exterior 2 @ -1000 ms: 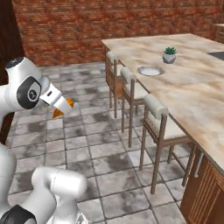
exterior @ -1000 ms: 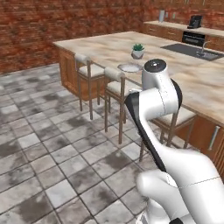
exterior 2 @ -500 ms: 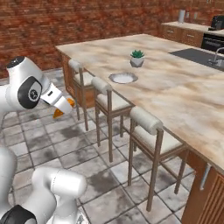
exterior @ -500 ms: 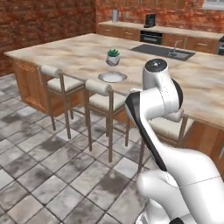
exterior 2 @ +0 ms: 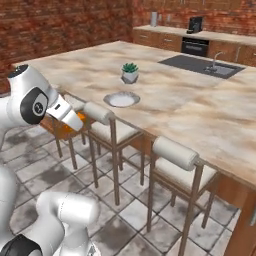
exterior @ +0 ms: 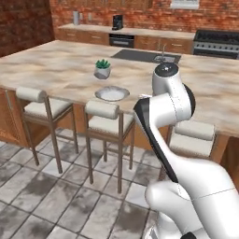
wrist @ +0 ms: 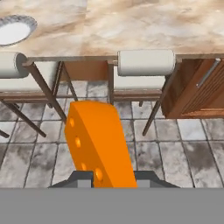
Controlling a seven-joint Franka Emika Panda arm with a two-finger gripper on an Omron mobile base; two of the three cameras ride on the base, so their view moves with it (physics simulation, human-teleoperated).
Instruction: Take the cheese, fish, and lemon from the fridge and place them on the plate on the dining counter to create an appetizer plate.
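Note:
An orange wedge of cheese (wrist: 98,144) with small holes sticks out between my gripper's (wrist: 109,180) two dark fingertips, which are shut on it. In the right base view the gripper (exterior 2: 76,123) hangs low at the left, above the tiled floor and short of the stools. The round pale plate (exterior: 112,93) lies bare near the front edge of the beige dining counter (exterior: 56,65); it also shows as the plate (exterior 2: 121,99) and, at the top left, the plate (wrist: 13,31). The fish, lemon and fridge are out of view.
Padded stools (exterior: 107,112) (exterior 2: 175,152) (wrist: 146,63) stand along the counter's near side, between me and the plate. A small potted plant (exterior: 102,69) sits just behind the plate. A dark inset sink (exterior 2: 200,65) lies farther back. Brick walls and a wall counter with a stove (exterior: 217,42) are behind.
The whole picture has shifted because the base drove and turned: the counter, stools and plate now stand closer and more in front. The gripper keeps the cheese in the same hold.

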